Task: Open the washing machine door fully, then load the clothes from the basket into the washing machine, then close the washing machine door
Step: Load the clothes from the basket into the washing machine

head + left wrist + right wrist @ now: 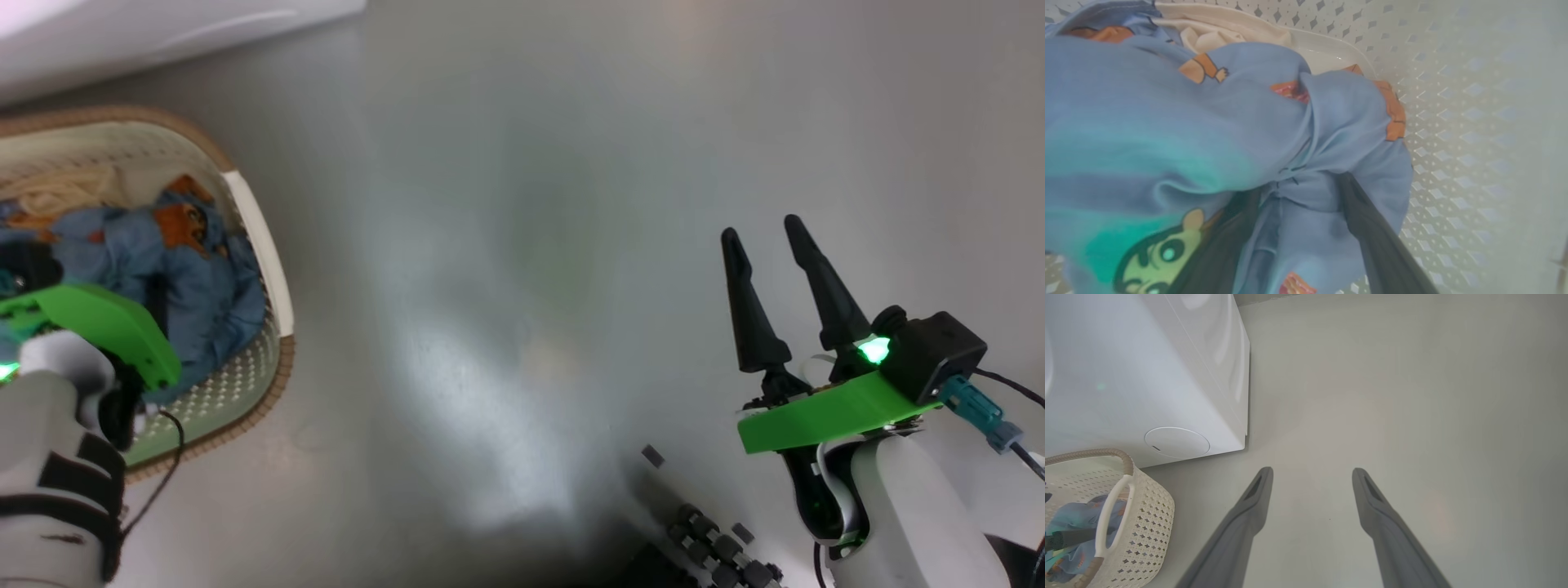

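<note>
Clothes (1167,122) of light blue fabric with orange patches and a cartoon face fill the cream perforated basket (257,237) at nine o'clock in the head view, a fold between the open fingers of the left gripper (1300,183), while the right gripper (761,230) hangs spread at four o'clock.

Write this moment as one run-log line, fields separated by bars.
step: loading | left gripper: closing on clothes in basket | right gripper: open, empty, over floor

Lower centre: right hand (1311,471), fingers spread over floor (1412,396). Upper left: washing machine (1126,375). Lower left: basket (1147,522) holding clothes (1077,514).
</note>
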Controlling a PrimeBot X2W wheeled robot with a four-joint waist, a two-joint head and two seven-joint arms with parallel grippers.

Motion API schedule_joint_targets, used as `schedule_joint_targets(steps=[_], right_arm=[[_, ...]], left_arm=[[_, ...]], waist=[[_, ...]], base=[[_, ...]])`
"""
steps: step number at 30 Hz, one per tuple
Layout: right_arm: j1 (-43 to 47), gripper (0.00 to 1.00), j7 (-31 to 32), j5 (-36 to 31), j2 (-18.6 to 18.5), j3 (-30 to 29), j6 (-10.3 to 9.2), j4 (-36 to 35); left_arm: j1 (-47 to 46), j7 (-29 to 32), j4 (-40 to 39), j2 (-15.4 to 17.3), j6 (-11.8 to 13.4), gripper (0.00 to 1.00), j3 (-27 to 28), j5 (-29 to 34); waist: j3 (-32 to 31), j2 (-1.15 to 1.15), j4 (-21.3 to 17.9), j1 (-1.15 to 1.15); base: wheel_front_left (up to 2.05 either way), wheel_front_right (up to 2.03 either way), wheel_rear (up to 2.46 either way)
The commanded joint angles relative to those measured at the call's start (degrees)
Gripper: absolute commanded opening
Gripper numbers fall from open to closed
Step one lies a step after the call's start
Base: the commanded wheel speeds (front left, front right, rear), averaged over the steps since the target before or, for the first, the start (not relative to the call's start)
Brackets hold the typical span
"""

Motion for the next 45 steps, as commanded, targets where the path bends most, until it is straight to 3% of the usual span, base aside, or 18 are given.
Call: schedule_joint_targets(steps=[1, 2, 4, 5, 16, 26, 39, 45], right_arm=[[0.58, 1.00, -0.59, 1.31, -0.59, 1.46, 0.31, -0.61], [0.41, 1.00, -0.62, 1.51, -0.59, 1.64, 0.31, -0.53], [0.08, 1.00, -0.67, 1.66, -0.59, 1.85, 0.31, -0.38], [-0.02, 1.00, -0.69, 1.71, -0.59, 1.92, 0.31, -0.29], [-1.01, 1.00, -0.74, 1.10, -0.59, 0.91, 0.31, -0.88], [-0.60, 1.00, -0.75, -0.26, -0.59, -1.28, 0.31, -1.04], [1.70, 1.00, -0.36, -3.69, -0.59, -4.55, 0.31, -0.68], [3.90, 1.00, 0.98, -5.25, -0.59, -6.06, 0.31, -1.01]], left_arm=[[0.42, 0.44, 0.01, 2.32, 0.66, 1.00, 0.93, -0.35], [0.05, 0.49, 0.05, 2.50, 1.10, 0.88, 0.84, -0.26], [-0.41, 1.07, 0.14, 2.62, 1.61, 0.22, 0.70, -0.27], [-0.50, 1.21, 0.18, 2.68, 1.78, 0.00, 0.71, -0.35], [0.52, -1.00, 0.44, 2.58, 3.26, 0.00, 1.65, -2.00], [1.93, -4.82, 0.53, 0.02, 2.38, 0.00, 2.42, -3.76], [6.34, -14.83, 0.60, -4.14, -0.76, 0.00, 2.86, -5.48], [9.54, -18.45, -0.80, -4.96, -0.91, 0.00, 2.00, -4.25]], waist=[[2.40, 0.00, -1.04, -0.01], [2.71, 0.00, -1.08, -0.01], [3.09, 0.00, -1.14, -0.01], [3.19, 0.00, -1.15, -0.01], [3.08, 0.00, -0.22, -0.01], [0.74, 0.00, 2.66, -0.01], [-8.24, 0.00, 8.07, -0.01], [-14.30, 0.00, 9.80, -0.01]], base=[[0.00, 0.00, 0.00], [0.00, 0.00, 0.00], [0.00, 0.00, 0.00], [0.00, 0.00, 0.00], [0.00, 0.00, 0.00], [0.00, 0.00, 0.00], [0.00, 0.00, 0.00], [0.00, 0.00, 0.00]])
